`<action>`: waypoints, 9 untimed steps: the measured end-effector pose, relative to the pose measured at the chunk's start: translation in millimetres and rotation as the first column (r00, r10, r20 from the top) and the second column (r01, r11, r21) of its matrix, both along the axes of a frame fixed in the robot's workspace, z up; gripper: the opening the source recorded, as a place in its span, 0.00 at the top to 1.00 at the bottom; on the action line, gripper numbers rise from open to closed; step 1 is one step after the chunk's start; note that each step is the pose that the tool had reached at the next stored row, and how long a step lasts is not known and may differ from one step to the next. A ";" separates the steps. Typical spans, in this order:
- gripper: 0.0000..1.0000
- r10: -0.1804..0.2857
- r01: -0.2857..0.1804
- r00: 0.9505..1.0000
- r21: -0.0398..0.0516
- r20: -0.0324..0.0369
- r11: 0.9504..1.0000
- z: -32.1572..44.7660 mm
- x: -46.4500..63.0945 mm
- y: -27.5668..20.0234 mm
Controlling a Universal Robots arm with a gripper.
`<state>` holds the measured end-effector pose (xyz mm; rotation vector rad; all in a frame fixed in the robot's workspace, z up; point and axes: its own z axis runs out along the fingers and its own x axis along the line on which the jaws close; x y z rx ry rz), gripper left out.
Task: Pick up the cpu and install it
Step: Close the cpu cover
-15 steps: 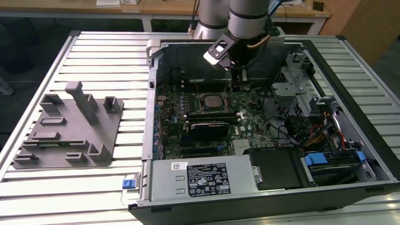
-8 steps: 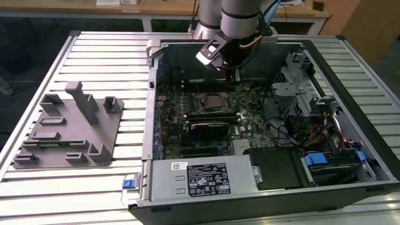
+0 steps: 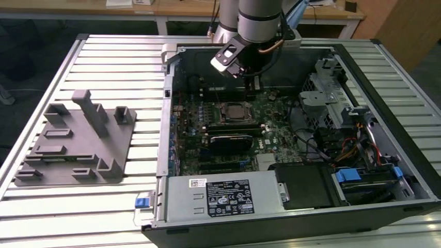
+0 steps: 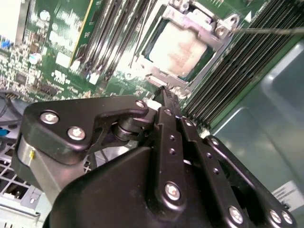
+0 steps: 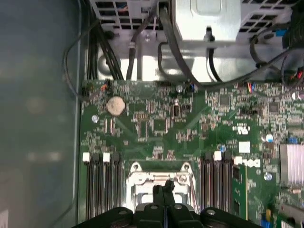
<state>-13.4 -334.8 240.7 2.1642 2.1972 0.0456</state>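
1. The cpu (image 3: 234, 110) lies flat in the socket (image 3: 234, 120) on the motherboard (image 3: 276, 135), near the middle of the open computer case (image 3: 165, 129). In the second wrist view the cpu (image 4: 183, 50) shows its pale silver top inside the metal socket frame (image 4: 192, 21), between two banks of memory slots (image 4: 118, 42).
2. The cpu is square, so it has no long axis to line up with. Its edges run parallel to the socket frame.
3. The gripper (image 4: 164, 90) is close above the socket, apart from the cpu. In the exterior view the cpu lies below the fingertips and a little toward the camera.
4. The fingers (image 5: 161, 199) are pressed together with nothing between them, and the tip is over the edge of the socket frame (image 5: 161, 178).
5. The arm (image 3: 258, 20) comes down from above the far side of the case, and the gripper (image 3: 252, 87) points steeply down at the board.
6. A grey tray (image 3: 69, 150) sits on the slatted table (image 3: 82, 206), well apart on the exterior view's left.
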 end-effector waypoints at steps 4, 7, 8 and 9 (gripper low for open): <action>0.89 0.000 0.000 1.000 0.000 0.000 1.000 -1.4 -4.4 0.0; 0.89 0.000 0.000 1.000 0.000 0.000 1.000 -3.5 -6.1 -0.7; 0.89 0.000 0.000 1.000 0.000 0.000 1.000 -4.2 -7.2 -1.2; 0.89 0.000 0.000 1.000 0.000 0.000 1.000 -4.9 -8.7 -1.7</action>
